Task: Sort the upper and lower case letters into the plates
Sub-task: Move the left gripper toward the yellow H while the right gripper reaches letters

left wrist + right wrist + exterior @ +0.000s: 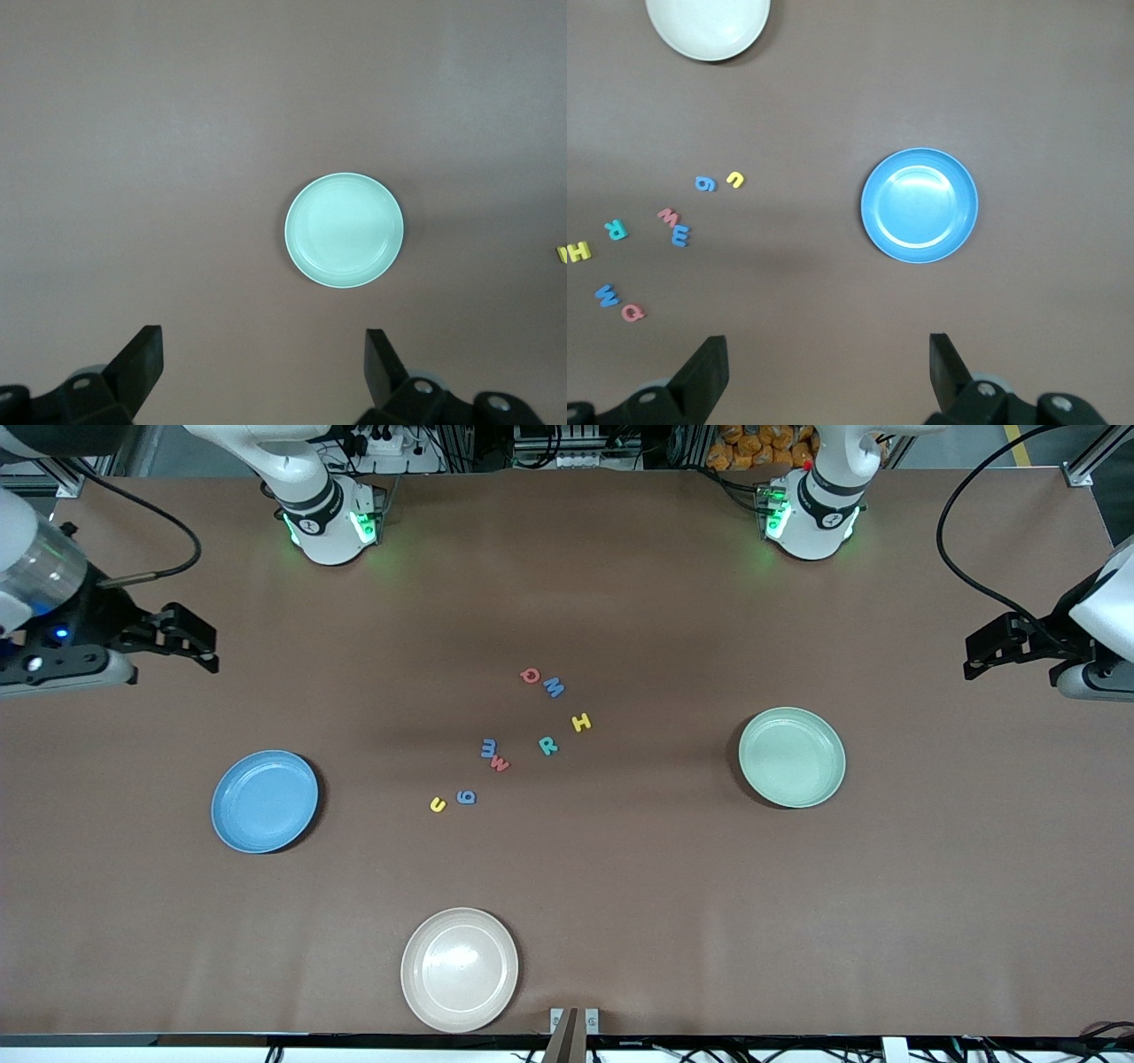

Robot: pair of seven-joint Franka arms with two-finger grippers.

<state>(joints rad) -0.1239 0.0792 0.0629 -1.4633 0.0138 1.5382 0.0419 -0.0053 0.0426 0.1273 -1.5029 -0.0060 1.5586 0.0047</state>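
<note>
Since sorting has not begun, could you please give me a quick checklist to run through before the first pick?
1. Left gripper open, nothing in it, up over the left arm's end of the table: ok.
2. Right gripper open, nothing in it, up over the right arm's end: ok.
3. Blue plate holds no letters: ok.
4. Mint green plate holds no letters: ok.
5. Letters lying apart for single picks: Q beside W, and the two m letters touching or nearly so: not ok. H, R, u, g: ok.
6. Cream plate, nearest the front camera, away from the letters: ok.
</note>
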